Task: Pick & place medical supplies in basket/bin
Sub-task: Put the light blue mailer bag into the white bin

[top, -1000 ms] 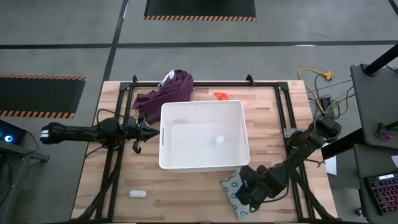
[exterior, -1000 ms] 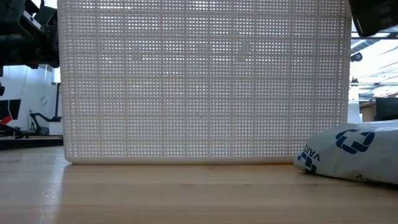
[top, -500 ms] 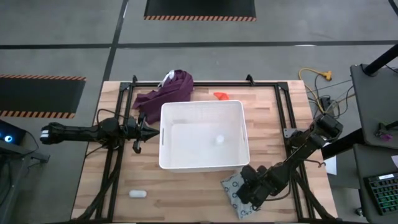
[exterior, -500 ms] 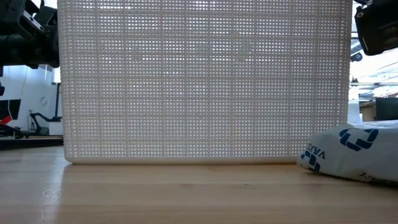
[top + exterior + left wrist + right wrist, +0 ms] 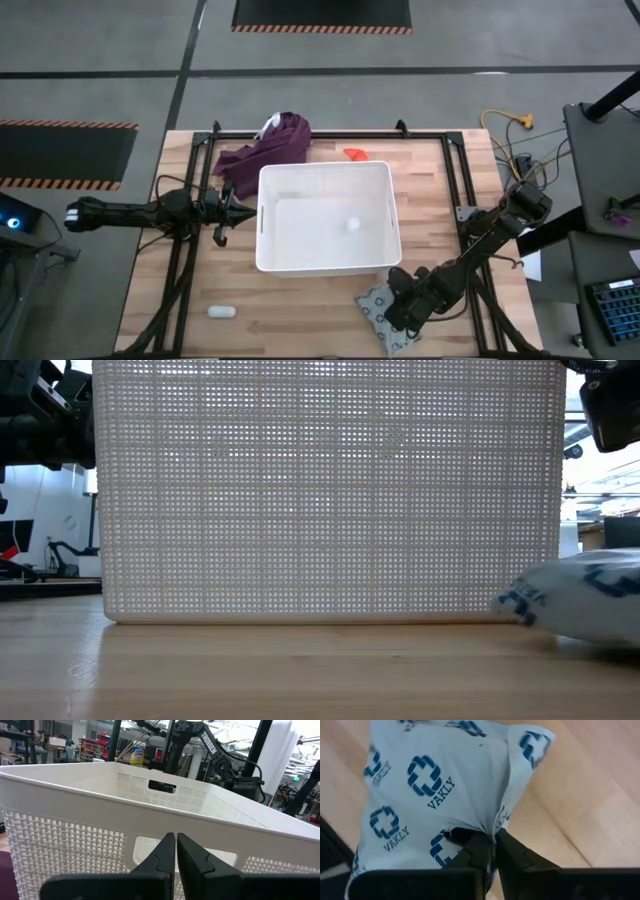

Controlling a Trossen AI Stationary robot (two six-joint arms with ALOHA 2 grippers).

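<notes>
The grey-green packet (image 5: 374, 303) with dark-blue marks lies on the table near the front edge, right of centre. It also shows in the low view (image 5: 580, 605). My right gripper (image 5: 396, 306) is over it and shut on it. The white tub (image 5: 325, 258) stands mid-table with the tiny white bottle (image 5: 351, 225) resting on its floor. The orange tube (image 5: 355, 153) lies behind the tub. The white oblong piece (image 5: 221, 311) lies at the front left. My left gripper (image 5: 236, 210) is shut and empty, level, just left of the tub's left wall (image 5: 100, 820). My right gripper pinches a puckered fold of the packet's upper wrapping (image 5: 492, 836) between its two fingers (image 5: 470, 851). The fingers slant down at it from above and from the table's right. The wrapping is drawn into creases toward the fingers. The packet's underside stays low at the table (image 5: 590, 645).
A purple cloth (image 5: 265, 150) lies bunched at the tub's far left corner. Dark frame rails (image 5: 180, 270) run along the table's left and right sides. Bare wood (image 5: 300, 310) lies between the oblong piece and the packet.
My right gripper has gone down a little and shut on the packet. The packet has shifted a little toward the table's right edge and shows blurred in the low view. My left arm has kept still.
</notes>
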